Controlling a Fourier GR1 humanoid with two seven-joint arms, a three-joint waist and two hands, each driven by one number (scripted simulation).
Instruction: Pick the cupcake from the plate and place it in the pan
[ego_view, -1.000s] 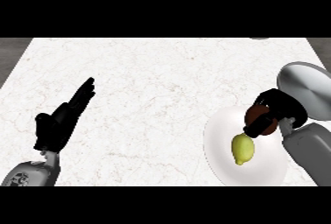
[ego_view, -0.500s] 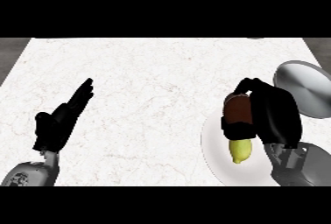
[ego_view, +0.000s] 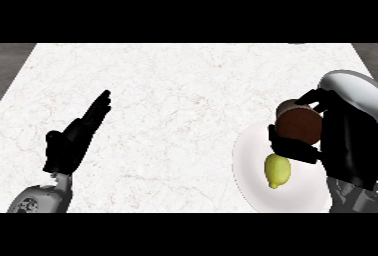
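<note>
Two hands show over the white marble counter (ego_view: 184, 90), and the white plate (ego_view: 255, 190) serves as the landmark. The right hand (ego_view: 347, 135) sits over the plate's upper right part, its dark fingers (ego_view: 291, 147) curled round the brown cupcake (ego_view: 299, 125), with the thumb reaching along the cupcake's lower, near side. The cupcake shows at the plate's upper edge, enclosed by that hand; whether it touches the plate or is lifted clear of it cannot be told from this view. A yellow lemon (ego_view: 277, 170) lies on the plate just below the cupcake, touching or nearly touching the curled fingers. Beyond the plate's upper right rim, the grey pan (ego_view: 354, 85) is partly visible behind the right hand, most of it hidden by the hand and forearm. Well to the left of the plate, the left hand (ego_view: 74, 137) rests above the counter with its fingers straight and together, pointing up and toward the plate's side, holding nothing. Its grey forearm (ego_view: 40, 200) enters from the lower edge.
</note>
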